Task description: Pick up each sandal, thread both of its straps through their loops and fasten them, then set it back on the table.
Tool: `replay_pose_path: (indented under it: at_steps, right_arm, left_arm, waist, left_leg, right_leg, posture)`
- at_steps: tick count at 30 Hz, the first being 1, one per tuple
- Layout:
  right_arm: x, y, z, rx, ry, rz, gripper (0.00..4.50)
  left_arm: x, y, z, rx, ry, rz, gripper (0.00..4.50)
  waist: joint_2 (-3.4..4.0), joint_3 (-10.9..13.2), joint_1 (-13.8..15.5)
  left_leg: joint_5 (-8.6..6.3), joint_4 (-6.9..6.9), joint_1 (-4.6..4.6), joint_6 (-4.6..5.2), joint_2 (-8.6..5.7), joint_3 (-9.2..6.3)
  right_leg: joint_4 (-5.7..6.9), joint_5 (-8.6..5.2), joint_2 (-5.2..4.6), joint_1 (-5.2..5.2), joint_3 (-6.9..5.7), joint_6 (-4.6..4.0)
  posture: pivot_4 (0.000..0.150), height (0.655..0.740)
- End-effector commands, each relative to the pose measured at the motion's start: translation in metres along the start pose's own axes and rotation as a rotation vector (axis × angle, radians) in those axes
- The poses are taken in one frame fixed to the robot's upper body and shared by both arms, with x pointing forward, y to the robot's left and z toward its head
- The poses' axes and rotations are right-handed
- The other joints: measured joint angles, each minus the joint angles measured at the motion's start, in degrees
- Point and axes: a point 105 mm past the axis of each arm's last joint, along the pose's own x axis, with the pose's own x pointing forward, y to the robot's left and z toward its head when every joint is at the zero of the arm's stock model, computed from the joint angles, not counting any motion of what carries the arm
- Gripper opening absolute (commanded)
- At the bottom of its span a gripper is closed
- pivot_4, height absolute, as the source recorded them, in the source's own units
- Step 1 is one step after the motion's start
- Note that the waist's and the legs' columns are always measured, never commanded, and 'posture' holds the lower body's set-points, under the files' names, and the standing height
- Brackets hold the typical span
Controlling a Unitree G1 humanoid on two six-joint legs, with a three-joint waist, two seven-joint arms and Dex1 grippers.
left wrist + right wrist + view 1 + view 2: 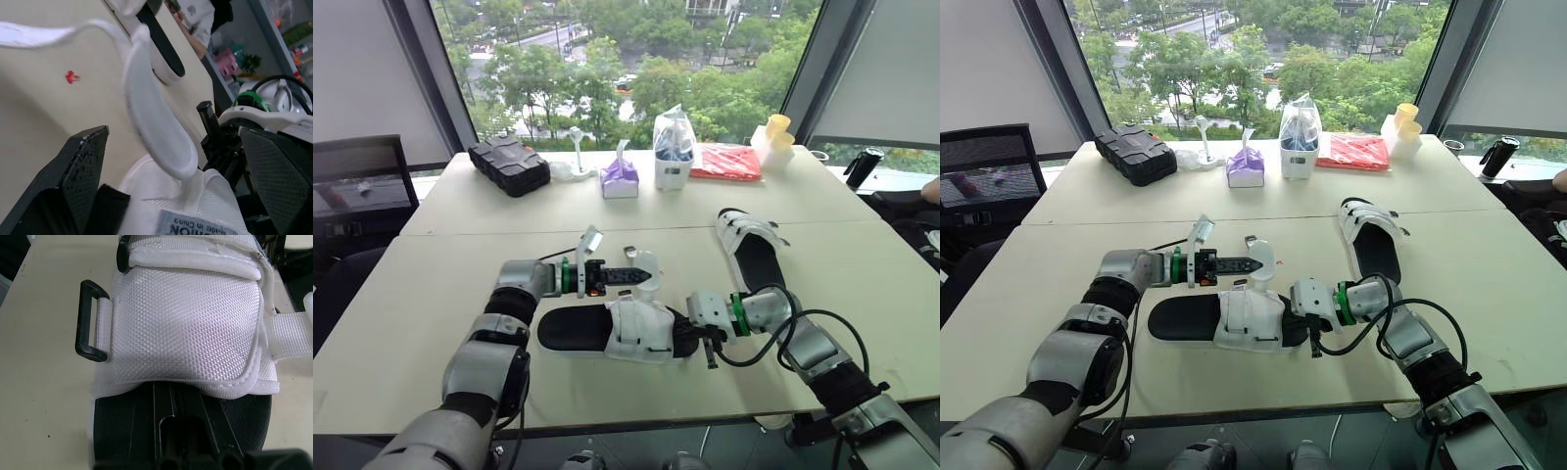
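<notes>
The near sandal (607, 331) lies on the table (431, 294) between both grippers. The left gripper (644, 277) stands wide open around the loose white strap (156, 122) without pinching it. The right gripper (700, 328) rests at the sandal's open end; its grip I cannot tell. It seems best to pinch the strap near its tip and keep it flat, then steer it into the empty black loop (90, 320).
</notes>
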Motion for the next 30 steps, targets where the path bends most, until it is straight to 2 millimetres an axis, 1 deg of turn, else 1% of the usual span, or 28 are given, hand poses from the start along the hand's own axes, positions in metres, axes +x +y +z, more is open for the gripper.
replay_pose_path:
  at_steps: [1, 7, 9, 13, 17, 28, 30]
  right_arm:
    - [0.002, 0.013, -0.034, 0.092, 0.127, 0.025, 0.00]
    - [0.002, 0.012, -0.033, 0.091, 0.126, 0.023, 0.00]
    - [0.002, 0.012, -0.033, 0.089, 0.127, 0.023, 0.00]
    - [0.003, 0.011, -0.032, 0.089, 0.126, 0.020, 0.00]
    - [0.003, 0.011, -0.032, 0.088, 0.126, 0.019, 0.00]
    - [0.005, 0.010, -0.032, 0.085, 0.126, 0.021, 0.00]
    - [0.005, 0.010, -0.032, 0.083, 0.126, 0.023, 0.00]
  left_arm:
    - [0.012, -0.010, 0.014, 0.065, -0.002, -0.026, 4.44]
    - [0.029, -0.009, 0.024, 0.061, -0.043, -0.008, 4.44]
    - [0.032, -0.010, 0.028, 0.054, -0.067, -0.006, 4.44]
    - [0.035, -0.015, 0.043, 0.047, -0.141, -0.021, 4.44]
    - [0.034, -0.021, 0.058, 0.038, -0.216, -0.047, 4.44]
    - [0.025, -0.031, 0.078, 0.061, -0.295, -0.084, 4.44]
    - [0.024, -0.035, 0.083, 0.083, -0.305, -0.101, 4.44]
  waist:
    - [0.00, 0.0, 0.0]
    - [-0.01, 0.0, 0.0]
    - [-0.01, 0.0, -0.1]
    - [-0.03, 0.0, -0.1]
    - [-0.03, 0.0, -0.1]
    - [-0.03, 0.0, -0.2]
    - [-0.03, 0.0, -0.2]
  left_leg:
    - [0.00, 0.00, 0.00, 0.00, 0.00, 0.00]
    - [0.00, 0.02, 0.00, 0.00, -0.03, 0.00]
    - [0.00, 0.01, -0.01, 0.00, -0.04, 0.00]
    - [0.01, -0.01, -0.01, 0.00, -0.02, -0.01]
    - [0.01, 0.02, -0.01, 0.00, -0.04, -0.01]
    - [0.02, 0.02, 0.00, -0.02, -0.03, -0.01]
    - [0.02, 0.02, 0.00, -0.02, -0.03, -0.01]
  right_leg:
    - [0.00, 0.00, -0.01, 0.00, 0.00, 0.00]
    - [-0.01, 0.00, -0.03, 0.01, -0.01, 0.01]
    - [-0.01, -0.01, -0.05, 0.00, -0.02, 0.03]
    - [0.02, -0.02, 0.00, -0.03, -0.05, 0.04]
    - [0.01, -0.01, 0.03, -0.01, -0.06, 0.04]
    - [0.05, -0.01, 0.06, -0.01, -0.07, 0.04]
    - [0.06, -0.01, 0.06, -0.02, -0.07, 0.04]
  posture:
    - [0.150, 0.7400]
    - [0.150, 0.7400]
    - [0.150, 0.7400]
    - [0.150, 0.7400]
    - [0.150, 0.7400]
    - [0.150, 0.7400]
    - [0.150, 0.7400]
